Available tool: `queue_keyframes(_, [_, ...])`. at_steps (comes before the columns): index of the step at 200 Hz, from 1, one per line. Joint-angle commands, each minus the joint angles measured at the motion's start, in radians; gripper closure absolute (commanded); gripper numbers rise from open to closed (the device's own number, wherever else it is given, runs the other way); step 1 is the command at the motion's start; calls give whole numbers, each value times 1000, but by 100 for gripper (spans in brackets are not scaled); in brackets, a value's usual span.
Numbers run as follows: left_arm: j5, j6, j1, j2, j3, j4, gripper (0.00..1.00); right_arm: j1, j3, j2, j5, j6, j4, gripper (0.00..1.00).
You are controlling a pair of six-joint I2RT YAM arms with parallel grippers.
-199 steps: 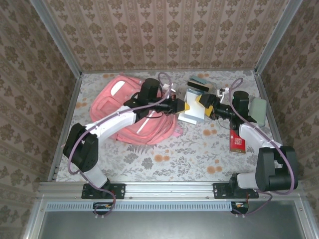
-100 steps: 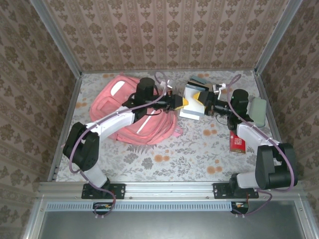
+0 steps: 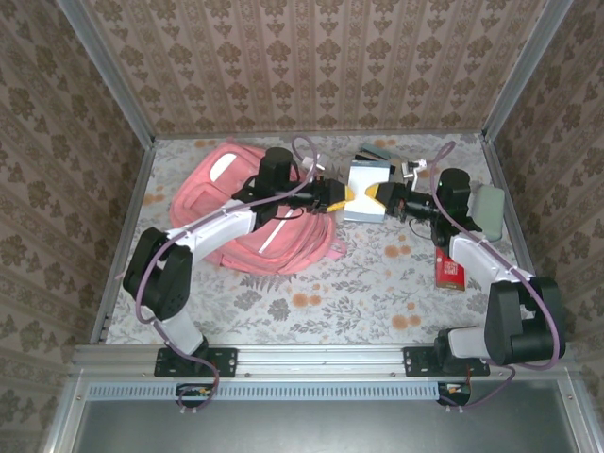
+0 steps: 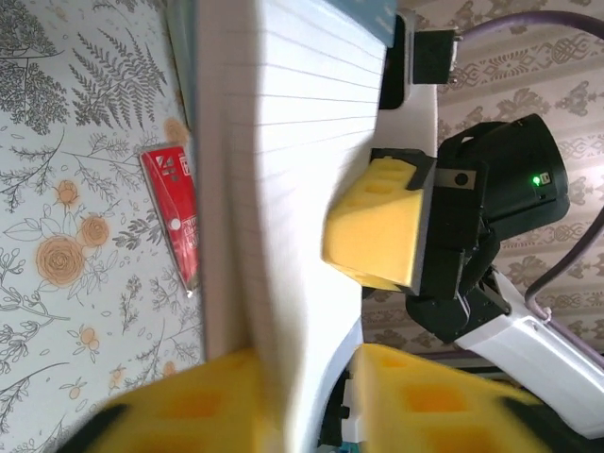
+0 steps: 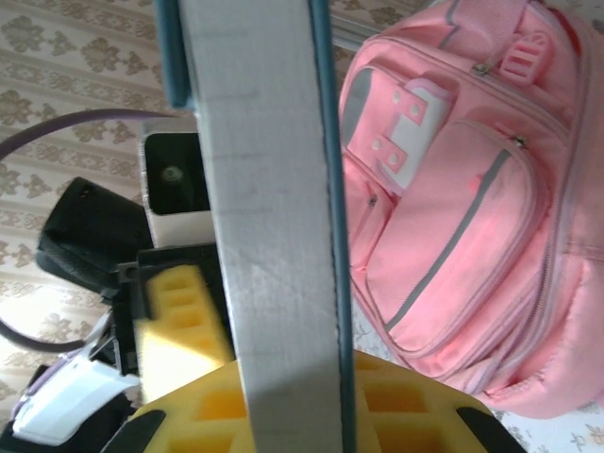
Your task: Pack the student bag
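The student bag (image 3: 209, 193) is laid flat on the left rear part of the flower-patterned counter (image 3: 311, 302), with the left arm stretched across it. It is made of pink fabric. White-trimmed flaps with pink buckle tabs, grey zip lines along the front pockets and a pink strap at the top edge are seen in the right wrist view.

One bag is counted, and one lined notebook (image 3: 366, 184) with a blue-grey cover is held above the counter just right of the bag, between the two arms. The right end effector (image 3: 379, 198) is clamped on it, a yellow pad pressed to each face. The left end effector (image 3: 345, 196) straddles the opposite edge, but whether its pads press the pages cannot be told.

Three more things are lying apart on the right side: one red packet (image 3: 450, 270), one pale grey-green pouch (image 3: 490, 209) and, at the rear, one flat dark-and-teal item (image 3: 377, 154) that is too small to identify.
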Motion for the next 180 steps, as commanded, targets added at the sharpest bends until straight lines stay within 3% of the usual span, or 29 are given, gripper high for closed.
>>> queue_keyframes(1, [-3, 66, 43, -35, 17, -84, 41, 2, 50, -35, 11, -69, -75, 100])
queue_keyframes(10, [-23, 105, 66, -62, 15, -154, 31, -3, 52, -36, 25, -86, -107, 100])
queue_keyframes(26, [-105, 241, 103, -116, 43, -365, 23, -12, 46, -43, 49, -112, -151, 100])
queue_keyframes(42, [-228, 428, 119, -136, 108, -646, 23, -20, 39, -55, 82, -148, -211, 100])
queue_keyframes(59, [-363, 545, 126, -137, 144, -818, 24, -24, 38, -62, 101, -181, -264, 100])
queue_keyframes(124, [-735, 775, 96, -40, 163, -1030, 43, -29, -5, -99, 150, -202, -329, 100])
queue_keyframes(180, [-993, 897, -16, 127, 244, -1073, 47, -30, -42, -119, 156, -169, -300, 100])
